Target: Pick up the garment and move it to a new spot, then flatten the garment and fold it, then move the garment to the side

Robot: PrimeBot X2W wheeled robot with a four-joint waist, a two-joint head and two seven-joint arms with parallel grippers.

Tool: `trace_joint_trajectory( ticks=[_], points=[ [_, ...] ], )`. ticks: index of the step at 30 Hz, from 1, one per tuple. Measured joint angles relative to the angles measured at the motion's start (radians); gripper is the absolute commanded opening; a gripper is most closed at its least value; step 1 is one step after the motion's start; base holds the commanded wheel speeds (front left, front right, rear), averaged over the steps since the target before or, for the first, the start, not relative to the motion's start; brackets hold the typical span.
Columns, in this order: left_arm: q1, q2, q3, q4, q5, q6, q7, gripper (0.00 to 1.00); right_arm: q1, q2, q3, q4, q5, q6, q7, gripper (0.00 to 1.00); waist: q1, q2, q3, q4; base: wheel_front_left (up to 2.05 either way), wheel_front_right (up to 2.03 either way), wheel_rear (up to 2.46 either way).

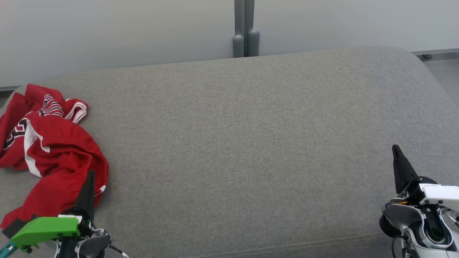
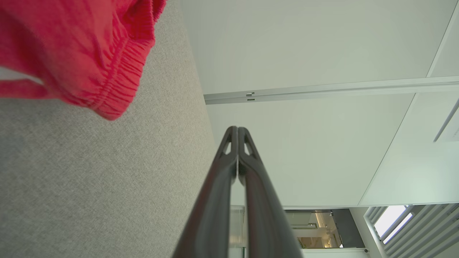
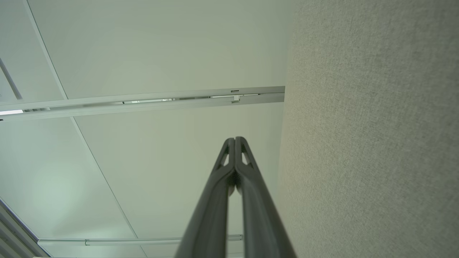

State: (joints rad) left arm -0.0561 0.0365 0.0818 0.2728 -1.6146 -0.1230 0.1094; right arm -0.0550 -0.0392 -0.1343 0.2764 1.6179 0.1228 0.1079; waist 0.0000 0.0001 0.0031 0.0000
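Note:
A crumpled red garment (image 1: 50, 143) with white trim and dark lettering lies at the left end of the grey cushioned surface (image 1: 244, 143). My left gripper (image 1: 90, 175) stands at the lower left, shut and empty, its tips just over the garment's near edge. In the left wrist view that gripper (image 2: 237, 129) has its fingers pressed together, and the garment's elastic hem (image 2: 118, 82) hangs at the upper left. My right gripper (image 1: 395, 147) rests at the lower right, far from the garment, shut with nothing in it. The right wrist view shows its tips (image 3: 235, 139) touching.
The grey surface spans most of the head view, with a rounded far edge against a pale wall (image 1: 107, 32). A grey post (image 1: 245, 36) stands behind the middle of that edge. A stitched seam (image 1: 287, 245) runs along the near edge.

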Motion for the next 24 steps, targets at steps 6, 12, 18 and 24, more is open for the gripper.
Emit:
trace_joint_trajectory(
  ticks=[6, 12, 18, 24],
  points=[
    [0.0, 0.0, 0.0, 0.0, 0.0, 0.0, 0.0, 0.0, 0.0, 0.0, 0.0, 0.0, 0.0, 0.0, 0.0, 0.0, 0.0, 0.0, 0.0, 0.0, 0.0, 0.0, 0.0],
    [0.0, 0.0, 0.0, 0.0, 0.0, 0.0, 0.0, 0.0, 0.0, 0.0, 0.0, 0.0, 0.0, 0.0, 0.0, 0.0, 0.0, 0.0, 0.0, 0.0, 0.0, 0.0, 0.0],
    [0.0, 0.0, 0.0, 0.0, 0.0, 0.0, 0.0, 0.0, 0.0, 0.0, 0.0, 0.0, 0.0, 0.0, 0.0, 0.0, 0.0, 0.0, 0.0, 0.0, 0.0, 0.0, 0.0],
    [0.0, 0.0, 0.0, 0.0, 0.0, 0.0, 0.0, 0.0, 0.0, 0.0, 0.0, 0.0, 0.0, 0.0, 0.0, 0.0, 0.0, 0.0, 0.0, 0.0, 0.0, 0.0, 0.0]
  ],
)
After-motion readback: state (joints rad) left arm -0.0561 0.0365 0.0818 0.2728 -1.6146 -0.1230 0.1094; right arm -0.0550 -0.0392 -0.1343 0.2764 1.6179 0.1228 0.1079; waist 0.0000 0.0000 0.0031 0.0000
